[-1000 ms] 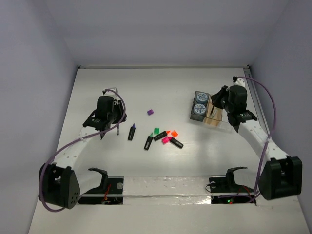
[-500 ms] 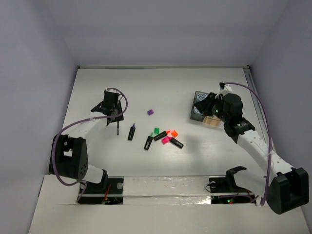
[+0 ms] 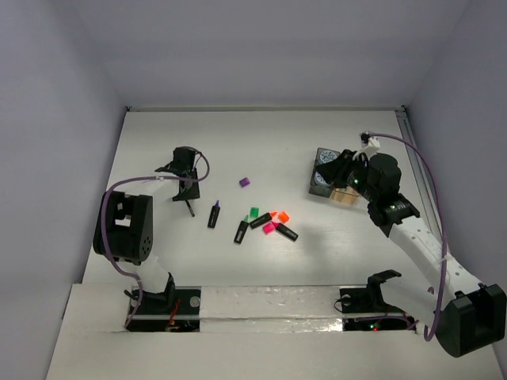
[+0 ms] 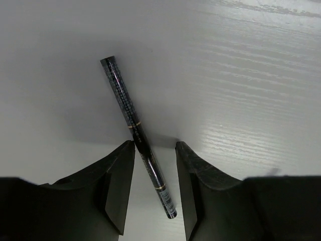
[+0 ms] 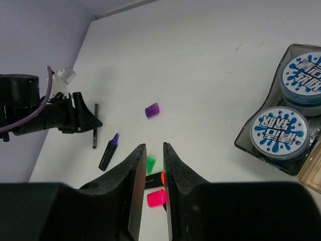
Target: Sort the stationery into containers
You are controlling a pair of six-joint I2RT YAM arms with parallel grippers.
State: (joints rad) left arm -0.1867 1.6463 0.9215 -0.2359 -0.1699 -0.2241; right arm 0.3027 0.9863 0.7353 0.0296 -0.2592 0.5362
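A thin black pen lies flat on the table between the open jaws of my left gripper, which straddles it; both show at the left in the top view. An uncapped purple highlighter, a loose purple cap and a cluster of green, orange and pink markers and caps lie mid-table. The dark grey holder carries two round blue-and-white pieces. My right gripper hangs above the table near the holder, empty, its jaws a narrow gap apart.
The clear box with tan insert stands against the holder's right side. White walls enclose the table on the left, back and right. A metal rail runs along the near edge between the arm bases.
My left gripper has come down and slightly to the left over the black pen. My right gripper has swung left over the dark grey holder and now looks toward the marker cluster.
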